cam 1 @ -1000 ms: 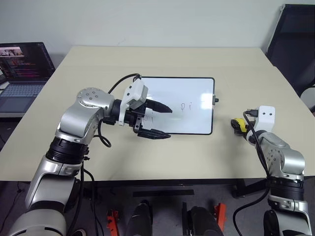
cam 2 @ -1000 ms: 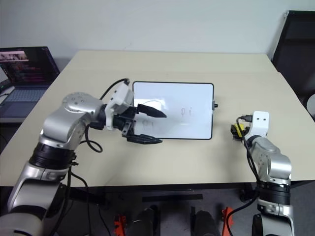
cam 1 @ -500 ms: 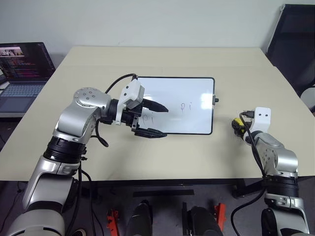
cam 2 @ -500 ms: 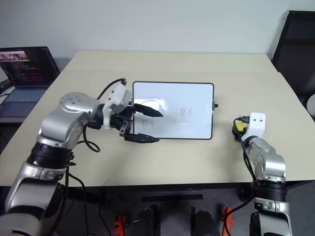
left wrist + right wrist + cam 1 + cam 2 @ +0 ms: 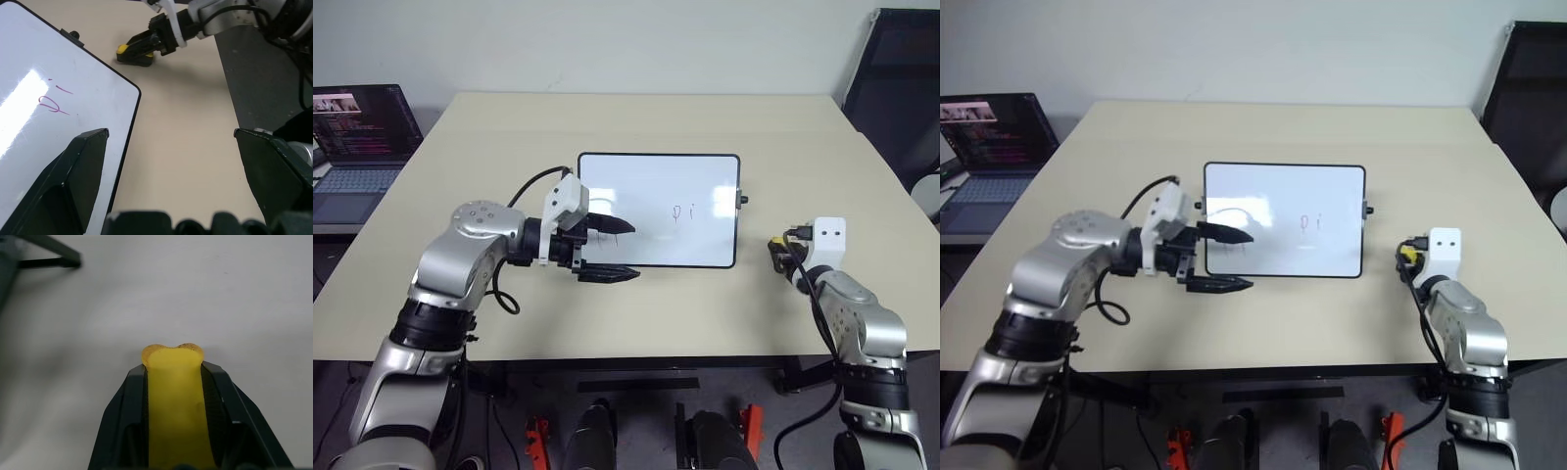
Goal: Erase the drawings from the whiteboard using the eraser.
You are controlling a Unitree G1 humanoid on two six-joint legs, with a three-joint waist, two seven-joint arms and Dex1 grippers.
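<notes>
The right tool (image 5: pixel 172 382) is clamped on the eraser (image 5: pixel 173 406), its two black fingers (image 5: pixel 128 406) pressing the yellow block from both sides; the foam bulges past the fingertips. In the head views the eraser (image 5: pixel 781 253) sits low over the bench (image 5: pixel 685 122), just off the whiteboard's (image 5: pixel 658 209) right short edge.

The drawings (image 5: pixel 683 211) lie at about ten o'clock from the held eraser, in the right half of the board; a second, fainter scribble sits further left, close to the left tool (image 5: pixel 612 251). The board's long axis runs nine to three, so I judge the wiping stroke must travel toward nine o'clock. The left arm is plainly the nearer one to the reddish marks.

The left tool stands wide open and grips nothing, one finger over the board's lower left corner, the other over the bench.
</notes>
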